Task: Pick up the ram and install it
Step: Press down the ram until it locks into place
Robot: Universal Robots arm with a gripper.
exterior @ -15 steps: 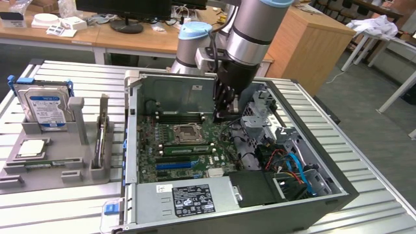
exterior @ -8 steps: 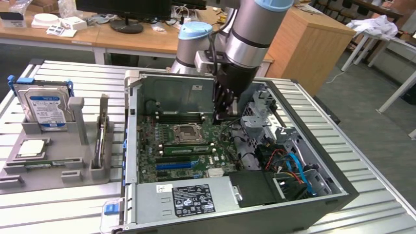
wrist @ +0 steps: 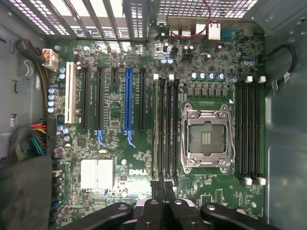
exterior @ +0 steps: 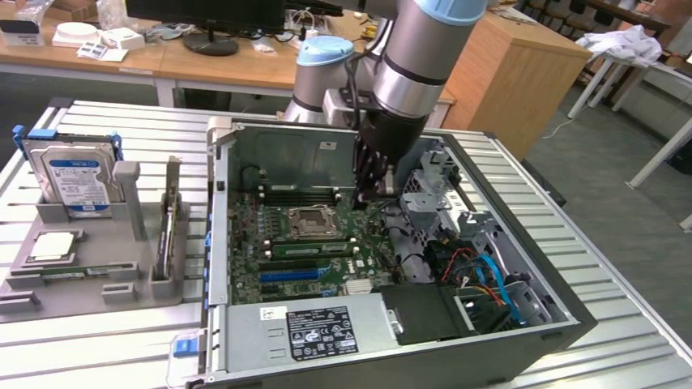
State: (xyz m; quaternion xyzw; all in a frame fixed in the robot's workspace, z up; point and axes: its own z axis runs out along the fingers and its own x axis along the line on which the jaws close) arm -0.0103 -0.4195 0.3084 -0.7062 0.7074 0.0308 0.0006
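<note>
Hanging straight down into the open computer case (exterior: 219, 243), the gripper (exterior: 362, 197) (wrist: 163, 185) has its fingers pinched shut with nothing visible between them. It sits over one end of the memory slots, a pose that, to my eye, suits pressing on a stick rather than carrying one. The ram (exterior: 310, 247) (wrist: 156, 129) appears seated on edge in a black slot just beside the empty processor socket (exterior: 313, 219) (wrist: 206, 136), on its near side in the exterior view: a long, thin green strip with small dark chips.
</note>
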